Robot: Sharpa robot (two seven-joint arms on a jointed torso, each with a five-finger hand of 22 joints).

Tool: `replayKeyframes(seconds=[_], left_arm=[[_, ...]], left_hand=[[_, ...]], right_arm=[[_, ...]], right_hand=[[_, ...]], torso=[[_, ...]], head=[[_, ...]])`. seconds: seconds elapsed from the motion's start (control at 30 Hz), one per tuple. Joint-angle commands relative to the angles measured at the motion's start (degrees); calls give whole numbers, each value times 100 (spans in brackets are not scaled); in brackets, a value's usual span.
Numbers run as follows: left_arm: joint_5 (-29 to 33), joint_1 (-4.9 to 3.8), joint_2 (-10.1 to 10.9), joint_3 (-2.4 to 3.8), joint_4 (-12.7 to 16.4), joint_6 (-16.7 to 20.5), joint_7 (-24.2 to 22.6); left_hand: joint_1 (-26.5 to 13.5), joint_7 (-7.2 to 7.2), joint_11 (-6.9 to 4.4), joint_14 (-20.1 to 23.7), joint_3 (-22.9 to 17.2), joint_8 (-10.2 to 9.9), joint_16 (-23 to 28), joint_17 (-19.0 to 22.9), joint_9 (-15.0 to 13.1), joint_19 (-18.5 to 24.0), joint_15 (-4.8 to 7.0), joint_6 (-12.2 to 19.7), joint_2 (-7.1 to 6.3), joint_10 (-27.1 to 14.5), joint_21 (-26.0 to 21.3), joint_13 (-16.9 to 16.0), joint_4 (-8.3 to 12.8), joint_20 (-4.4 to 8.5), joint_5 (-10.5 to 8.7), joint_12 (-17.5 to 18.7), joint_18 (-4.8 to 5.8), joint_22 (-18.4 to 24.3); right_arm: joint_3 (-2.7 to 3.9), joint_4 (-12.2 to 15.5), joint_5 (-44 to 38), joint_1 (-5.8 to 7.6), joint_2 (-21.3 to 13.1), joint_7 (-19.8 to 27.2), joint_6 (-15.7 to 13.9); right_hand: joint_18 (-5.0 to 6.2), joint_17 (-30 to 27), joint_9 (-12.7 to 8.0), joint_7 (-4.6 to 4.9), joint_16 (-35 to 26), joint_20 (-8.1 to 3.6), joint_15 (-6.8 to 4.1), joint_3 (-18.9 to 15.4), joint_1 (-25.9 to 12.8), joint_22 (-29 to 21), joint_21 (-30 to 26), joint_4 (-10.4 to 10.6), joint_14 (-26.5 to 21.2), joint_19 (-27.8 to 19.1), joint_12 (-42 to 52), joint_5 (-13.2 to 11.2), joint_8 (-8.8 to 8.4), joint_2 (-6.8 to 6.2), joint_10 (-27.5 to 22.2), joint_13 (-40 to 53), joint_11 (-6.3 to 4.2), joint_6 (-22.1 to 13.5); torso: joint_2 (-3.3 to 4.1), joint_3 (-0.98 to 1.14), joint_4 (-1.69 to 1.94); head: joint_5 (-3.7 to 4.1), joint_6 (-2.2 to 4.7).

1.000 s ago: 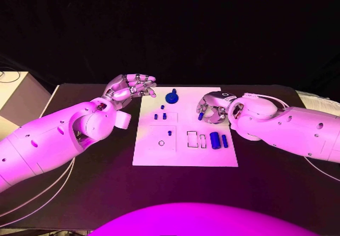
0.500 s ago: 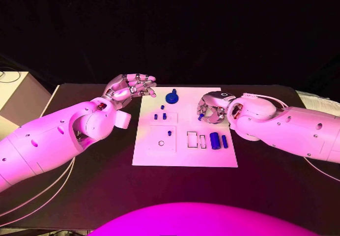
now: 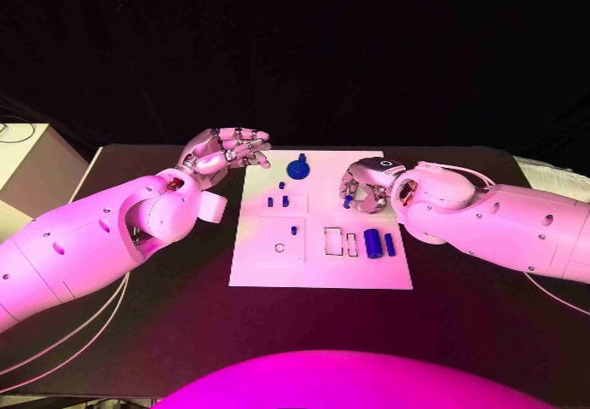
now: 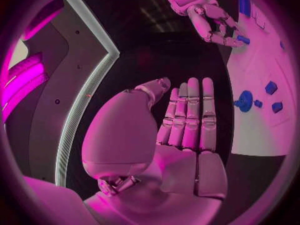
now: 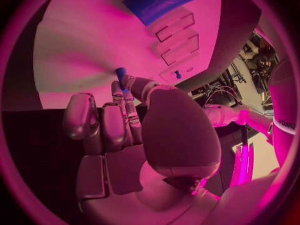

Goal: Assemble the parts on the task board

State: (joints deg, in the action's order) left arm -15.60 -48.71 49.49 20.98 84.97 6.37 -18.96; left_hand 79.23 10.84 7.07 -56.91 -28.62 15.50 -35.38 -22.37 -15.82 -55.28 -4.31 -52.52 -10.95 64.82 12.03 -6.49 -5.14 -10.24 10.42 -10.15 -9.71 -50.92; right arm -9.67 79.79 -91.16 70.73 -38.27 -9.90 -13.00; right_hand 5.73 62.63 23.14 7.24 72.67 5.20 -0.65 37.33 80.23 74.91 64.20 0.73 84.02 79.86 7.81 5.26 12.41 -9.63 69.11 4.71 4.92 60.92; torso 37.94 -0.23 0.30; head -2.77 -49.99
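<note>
The right hand [image 3: 367, 186] hovers over the far right part of the task board [image 3: 322, 274], its fingers [image 5: 127, 101] pinching a small blue peg [image 3: 348, 195] between thumb and fingertip, the peg's tip poking out past them in the right wrist view. The step in hand looks to be seating this peg in a hole or slot on the board; to do it well, the peg should be brought upright over its socket before lowering, then pressed straight down without twisting, since the pinch is light and the piece could tip or slip. Which socket it belongs to cannot be told from here. The left hand [image 3: 225, 152] hangs just off the board's far left corner above the counter [image 3: 147, 332], holding nothing, fingers straight and close together in the left wrist view, well out of the way. Near the right hand stands a round blue knob [image 3: 299, 169] at the board's far edge, and two blue cylinders [image 3: 378, 243] lie beside rectangular recesses [image 3: 334, 241] closer in; a sweep toward either could knock them. Open room lies over the board's near half and the bare counter around it.
</note>
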Motion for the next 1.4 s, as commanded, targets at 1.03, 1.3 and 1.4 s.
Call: replayKeyframes(seconds=[1.03, 1.3, 1.4], left_arm=[[-7, 0, -15, 4, -36, -84, -29], [-7, 0, -35, 3, -37, -91, -29], [-7, 0, -42, 3, -42, -90, -28]], left_hand=[[-1, 28, 45, -6, 11, -38, 34, -11, 6, -23, -21, -4, 26, -7, -25, -7, -17, -25, 3, 32, -53, 9], [7, 26, 45, -6, 13, -40, 48, -26, 6, -27, -21, -5, 28, -6, -39, -10, -18, -28, 4, 38, -54, 19], [7, 26, 45, -6, 13, -40, 48, -26, 6, -27, -21, -5, 28, -6, -39, -10, -18, -28, 4, 38, -54, 19]], right_arm=[[166, 1035, 684, 202, -536, -139, -428], [135, 1320, 553, 111, -272, -123, -322], [106, 1347, 466, 60, -140, -94, -335]], right_hand=[[-91, -4, 54, -18, 20, -52, -62, 69, -6, 512, 90, -37, 81, 38, 10, -14, 70, 104, 261, 73, -167, 73], [-89, -14, 56, -18, 15, -52, -63, 70, -6, 508, 76, -41, 79, 33, 9, -14, 72, 103, 263, 73, -168, 74], [-86, -19, 58, -19, 12, -54, -64, 76, -3, 503, 61, -49, 79, 26, 6, -12, 74, 102, 265, 74, -168, 75]], torso=[[-10, -5, -4], [-4, -4, 5], [-10, -2, 0]], head=[[-57, 36], [-110, 10], [-134, -1]])
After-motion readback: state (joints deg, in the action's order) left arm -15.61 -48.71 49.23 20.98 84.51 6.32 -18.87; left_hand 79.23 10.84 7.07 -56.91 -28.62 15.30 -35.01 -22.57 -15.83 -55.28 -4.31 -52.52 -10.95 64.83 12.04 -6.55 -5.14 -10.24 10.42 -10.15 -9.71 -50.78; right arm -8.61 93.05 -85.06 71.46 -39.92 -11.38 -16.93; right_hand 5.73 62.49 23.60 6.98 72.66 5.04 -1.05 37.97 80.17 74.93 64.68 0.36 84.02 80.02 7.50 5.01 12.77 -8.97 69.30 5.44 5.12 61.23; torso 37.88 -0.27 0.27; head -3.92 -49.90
